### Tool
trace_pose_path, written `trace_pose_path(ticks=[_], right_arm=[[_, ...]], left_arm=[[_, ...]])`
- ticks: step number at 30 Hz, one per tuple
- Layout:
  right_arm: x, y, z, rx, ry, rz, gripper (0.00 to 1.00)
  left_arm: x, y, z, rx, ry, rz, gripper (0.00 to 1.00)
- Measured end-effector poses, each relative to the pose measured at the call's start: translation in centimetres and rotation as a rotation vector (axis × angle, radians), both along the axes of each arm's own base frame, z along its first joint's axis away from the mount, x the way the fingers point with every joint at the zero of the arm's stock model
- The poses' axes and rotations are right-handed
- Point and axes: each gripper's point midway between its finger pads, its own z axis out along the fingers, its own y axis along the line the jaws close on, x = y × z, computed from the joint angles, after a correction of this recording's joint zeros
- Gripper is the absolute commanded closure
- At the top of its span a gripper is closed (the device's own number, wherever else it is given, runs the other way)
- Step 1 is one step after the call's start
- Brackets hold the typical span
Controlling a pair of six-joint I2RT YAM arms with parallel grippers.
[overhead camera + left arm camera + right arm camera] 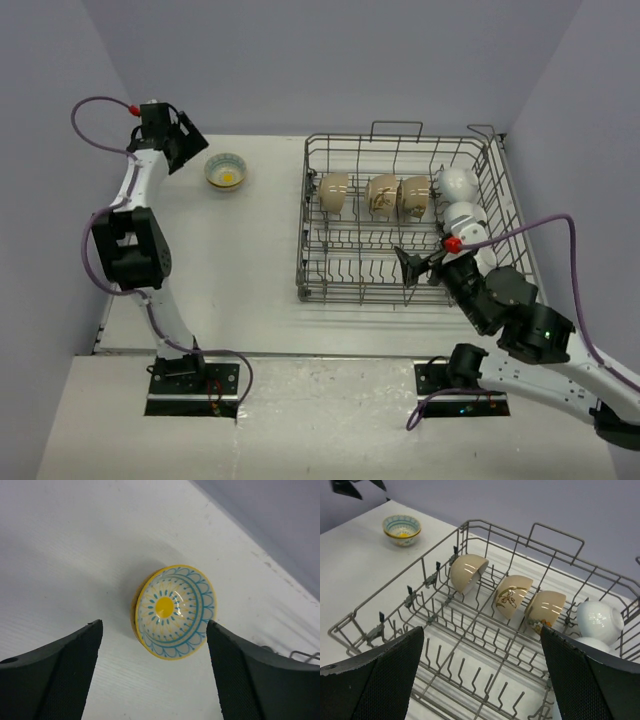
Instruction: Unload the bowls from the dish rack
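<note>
L end effector (154, 628) is wide open, empty. The patterned bowl (172, 611) sits ahead of it, framed betw. the fingers, untouched, mouth up on the worktop (75, 540), axis vertical. R end effector (481, 632) is fully open, empty, over the dish rack (470, 650). Ahead of it, 3 tan bowls (513, 595) + white bowls (599, 620) are tipped on edge in a row.

A white bench (230, 270) fills the middle of this booth, closed in by plain lilac-grey panels: a back wall (330, 60), a left wall (40, 160) and a right wall (590, 120). The light is soft and even, with faint shadows. A paler board (330, 410) runs along the near edge.
</note>
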Motion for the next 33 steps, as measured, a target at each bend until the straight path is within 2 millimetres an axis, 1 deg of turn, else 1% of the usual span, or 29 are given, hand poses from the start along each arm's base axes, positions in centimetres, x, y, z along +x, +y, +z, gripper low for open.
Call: trace_pose_path(ticks=[1, 2, 3, 5, 6, 7, 8, 9, 11, 12, 13, 14, 16, 18, 21, 24, 27, 29, 33], right_arm=[[0.6, -0.5, -0.1, 0.02, 0.014, -0.033, 0.01], [1.2, -0.9, -0.2, 0.044, 0.031, -0.064, 0.01], [1.8, -1.2, -0.3, 0.063, 0.047, -0.094, 0.01], [3.1, -1.5, -0.9, 0.093, 0.09, -0.139, 0.01], [3.9, -1.2, -1.1, 0.109, 0.118, -0.149, 0.01], [4.8, -0.7, -1.6, 0.123, 0.157, -0.152, 0.01], [5.4, -0.3, -1.8, 0.133, 0.182, -0.148, 0.01], [6.3, 0.5, -2.5, 0.15, 0.236, -0.13, 0.01], [8.5, 1.8, -3.7, 0.203, 0.349, -0.111, 0.01], [10.1, 2.7, -4.5, 0.248, 0.425, -0.095, 0.01], [11.1, 3.2, -5.8, 0.275, 0.497, -0.103, 0.01], [11.7, 3.7, -6.6, 0.294, 0.545, -0.107, 0.01], [12.8, 5.2, -7.9, 0.333, 0.637, -0.101, 0.01], [13.7, 6.4, -8.8, 0.376, 0.704, -0.097, 0.01], [14.9, 7.3, -9.7, 0.437, 0.77, -0.107, 0.01], [16.5, 7.5, -10.0, 0.486, 0.797, -0.141, 0.01], [18.4, 7.9, -10.3, 0.512, 0.81, -0.161, 0.01], [19.6, 8.3, -10.7, 0.512, 0.815, -0.167, 0.02], [21.5, 8.8, -11.8, 0.504, 0.829, -0.181, 0.05]], left_arm=[[-0.3, 0.1, 1.7, 0.008, -0.027, 0.008, 0.09], [-0.8, 0.2, 3.8, 0.019, -0.063, 0.016, 0.0], [-1.6, 0.2, 5.8, 0.027, -0.098, 0.023, 0.0], [-3.8, 0.1, 10.9, 0.039, -0.196, 0.038, 0.0], [-5.3, -0.1, 13.0, 0.04, -0.241, 0.042, 0.0], [-7.3, -0.4, 15.3, 0.043, -0.292, 0.042, 0.0], [-8.7, -0.7, 16.8, 0.045, -0.326, 0.042, 0.0], [-10.2, -1.1, 18.4, 0.048, -0.379, 0.036, 0.0], [-13.9, -2.2, 20.2, 0.057, -0.441, 0.02, 0.0], [-16.4, -3.2, 20.1, 0.059, -0.454, 0.005, 0.0], [-17.9, -4.3, 20.6, 0.069, -0.484, -0.015, 0.0], [-19.1, -5.3, 20.2, 0.074, -0.489, -0.04, 0.0], [-21.4, -7.5, 18.2, 0.073, -0.474, -0.107, 0.0], [-23.5, -8.5, 15.7, 0.082, -0.438, -0.155, 0.0], [-25.6, -7.8, 12.3, 0.124, -0.371, -0.159, 0.0], [-26.8, -6.8, 10.8, 0.184, -0.339, -0.152, 0.0], [-27.8, -5.9, 10.1, 0.232, -0.34, -0.131, 0.0], [-28.2, -5.8, 9.6, 0.245, -0.337, -0.134, 0.0], [-28.5, -5.7, 9.7, 0.254, -0.345, -0.138, 0.0]])
